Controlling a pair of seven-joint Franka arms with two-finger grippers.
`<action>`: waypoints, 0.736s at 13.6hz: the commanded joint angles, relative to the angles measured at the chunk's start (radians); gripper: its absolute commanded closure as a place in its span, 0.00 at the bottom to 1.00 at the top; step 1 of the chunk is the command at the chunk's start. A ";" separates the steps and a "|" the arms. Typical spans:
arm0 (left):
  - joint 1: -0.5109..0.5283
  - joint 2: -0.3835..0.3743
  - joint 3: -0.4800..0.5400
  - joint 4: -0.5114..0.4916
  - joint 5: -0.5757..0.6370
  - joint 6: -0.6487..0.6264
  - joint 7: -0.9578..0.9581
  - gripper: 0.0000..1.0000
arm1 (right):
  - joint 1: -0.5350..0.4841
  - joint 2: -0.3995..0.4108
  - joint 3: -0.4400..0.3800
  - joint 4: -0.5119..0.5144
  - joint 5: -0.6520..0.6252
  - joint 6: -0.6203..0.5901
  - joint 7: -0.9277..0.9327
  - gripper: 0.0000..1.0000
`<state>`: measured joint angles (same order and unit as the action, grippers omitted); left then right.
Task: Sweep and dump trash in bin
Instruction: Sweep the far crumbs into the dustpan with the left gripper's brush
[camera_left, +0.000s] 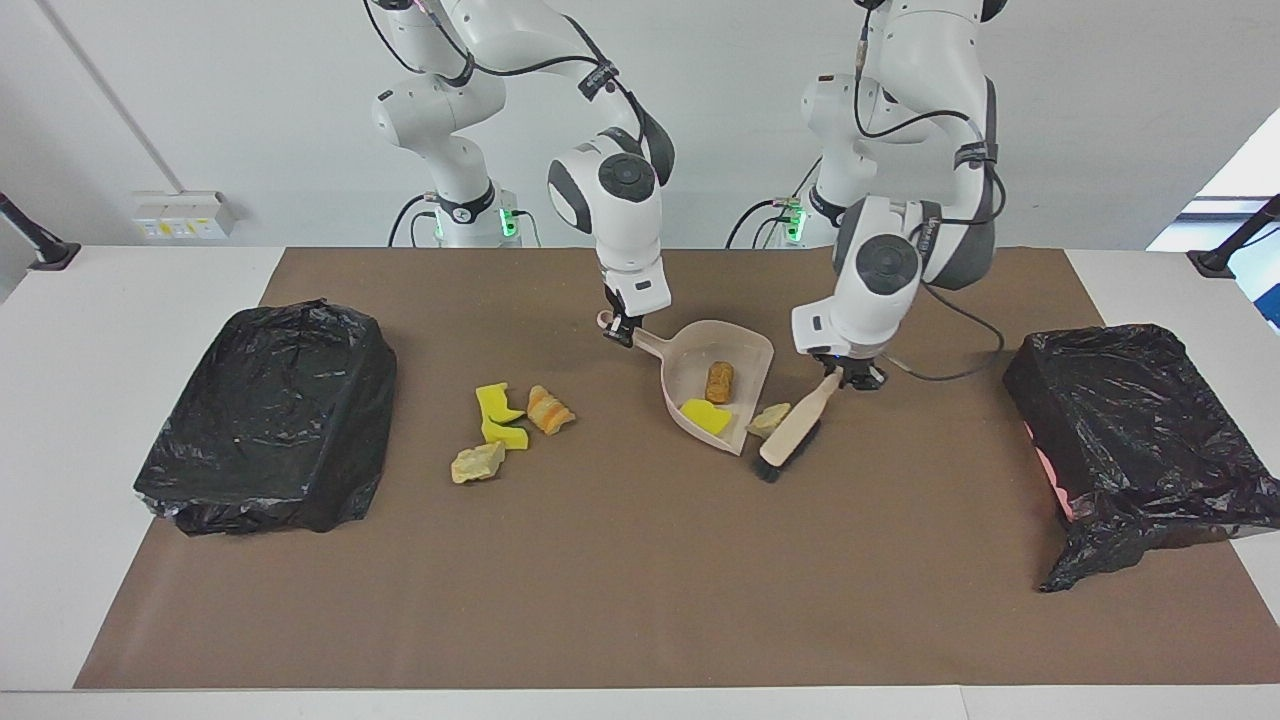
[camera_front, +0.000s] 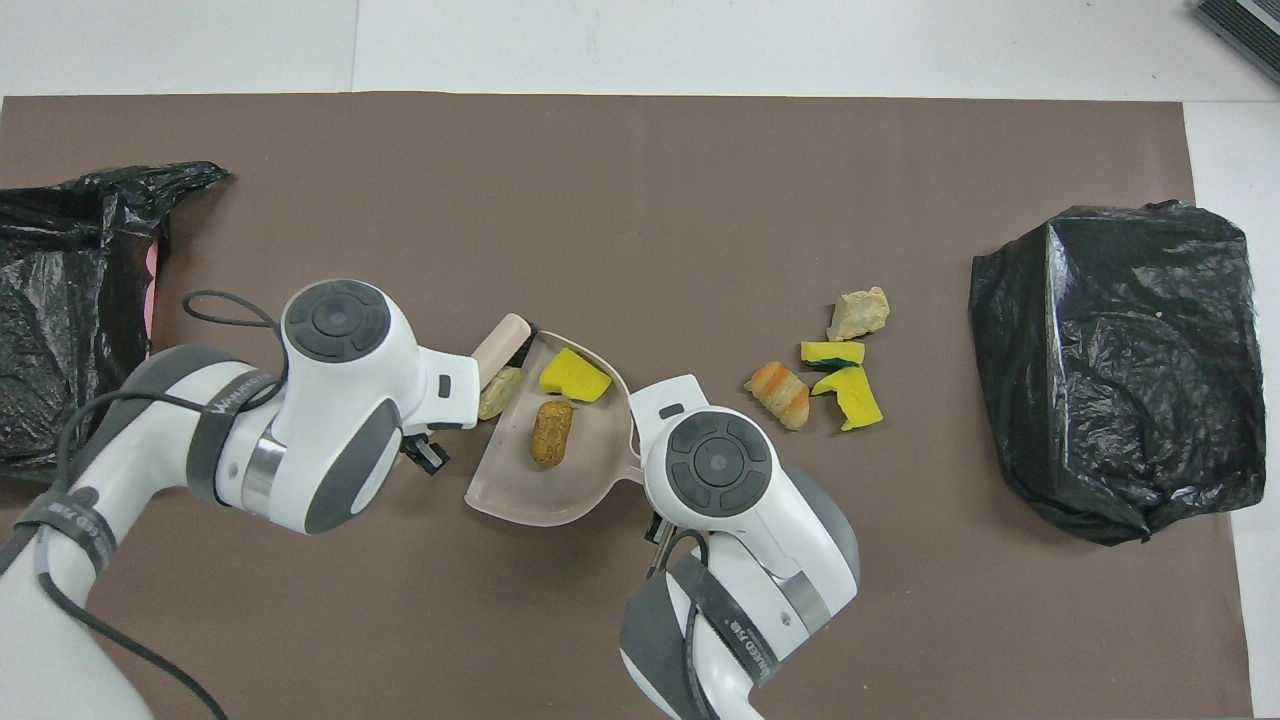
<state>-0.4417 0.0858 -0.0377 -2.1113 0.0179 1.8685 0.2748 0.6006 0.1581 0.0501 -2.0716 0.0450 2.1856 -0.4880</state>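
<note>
Brown mat (camera_left: 640, 580) covers the white table (camera_left: 90, 400); white wall at the robots' end.

Right gripper (camera_left: 622, 333) is clamped on the handle of the dustpan (camera_left: 745, 345), which sits mid-mat with its open lip toward the left arm's end. Inside the pan: a tan-brown chunk (camera_left: 718, 381) and a yellow chunk (camera_left: 706, 416).

Left gripper (camera_left: 850, 375) is closed on the handle of the brush (camera_left: 797, 428). Brush slants down to the mat, bristle end farther from the robots, lying just beside the pan's lip. A pale beige chunk (camera_left: 769, 420) is wedged between brush and lip, touching both as far as can be told; in the overhead view it sits right at the lip (camera_front: 497, 392).

Loose trash on the mat, toward the right arm's end from the pan: orange-striped chunk (camera_left: 549, 409), two yellow chunks (camera_left: 496, 401) (camera_left: 507, 433) touching each other, and a beige chunk (camera_left: 477, 463) farthest from the robots of the group.

Bins: one black-bagged bin (camera_left: 265, 415) at the right arm's end, a second (camera_left: 1130, 440) at the left arm's end with pink showing under the bag.
</note>
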 joint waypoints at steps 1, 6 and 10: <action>-0.009 -0.073 0.016 -0.033 -0.064 -0.069 -0.122 1.00 | -0.002 0.000 0.001 -0.004 -0.008 0.019 0.031 1.00; -0.009 -0.139 0.021 -0.033 -0.076 -0.109 -0.449 1.00 | -0.004 0.003 -0.001 0.002 -0.008 0.019 0.034 1.00; -0.029 -0.208 0.015 -0.050 -0.078 -0.143 -0.597 1.00 | -0.024 -0.009 -0.006 0.022 -0.007 0.013 0.032 1.00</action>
<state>-0.4440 -0.0496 -0.0344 -2.1152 -0.0471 1.7467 -0.2452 0.5943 0.1580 0.0418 -2.0613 0.0450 2.1872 -0.4828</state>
